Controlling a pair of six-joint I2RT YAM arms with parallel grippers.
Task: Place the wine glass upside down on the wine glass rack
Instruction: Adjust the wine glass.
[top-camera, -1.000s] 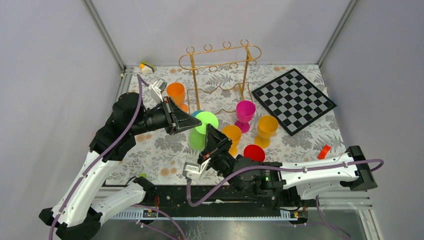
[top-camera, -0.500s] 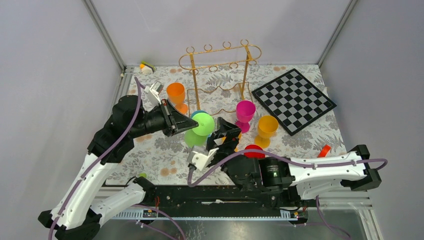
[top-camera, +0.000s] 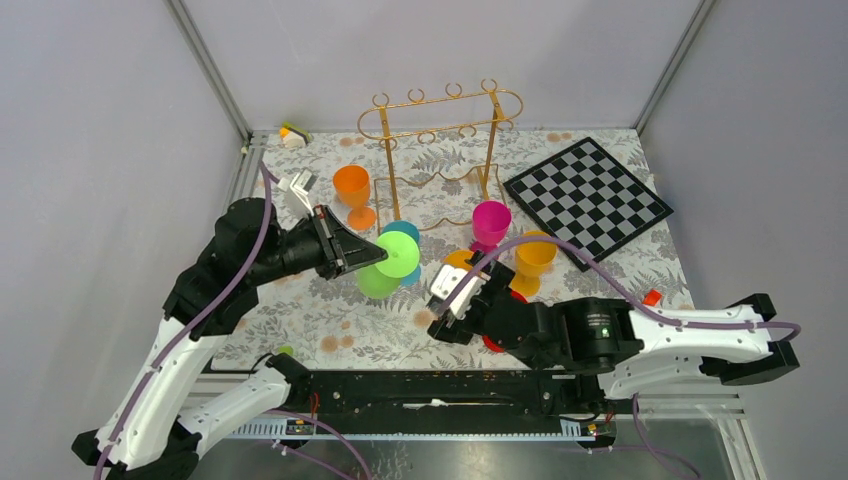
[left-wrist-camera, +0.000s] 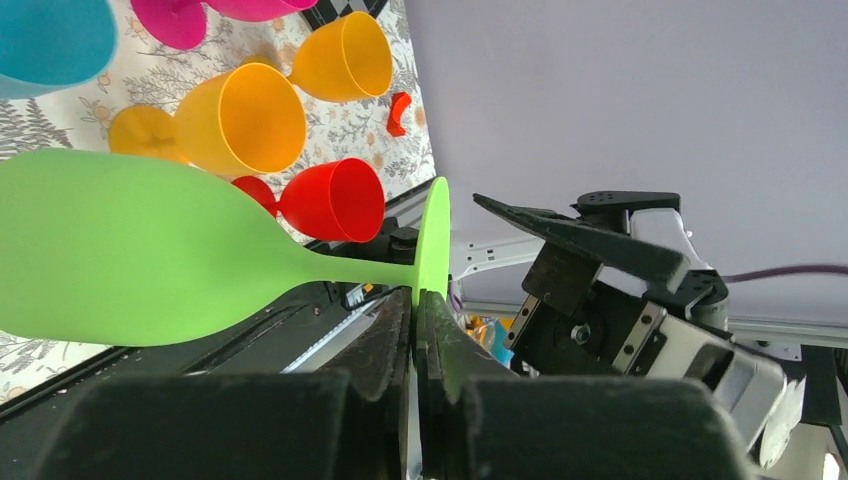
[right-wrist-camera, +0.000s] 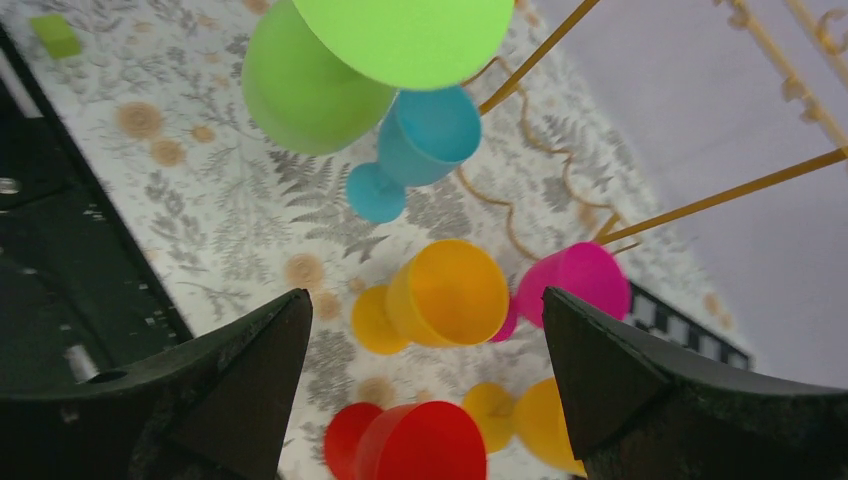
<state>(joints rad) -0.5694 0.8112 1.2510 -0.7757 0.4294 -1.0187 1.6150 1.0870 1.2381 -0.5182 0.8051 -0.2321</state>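
The green wine glass hangs tilted above the mat, its bowl low and its round foot uppermost. My left gripper is shut on the rim of that foot, seen at the mat's left middle in the top view as left gripper. My right gripper stands wide open with nothing between its fingers. It is below and to the right of the green glass and apart from it. The gold wire wine glass rack stands at the back of the mat.
Other glasses stand on the floral mat: orange, blue, magenta, yellow, a second yellow and red. A checkerboard lies at the back right, with a small red piece near the right edge.
My right gripper let go of the green glass, opened wide and drew back to the right. The glass stays in my left gripper, which has shifted slightly left.
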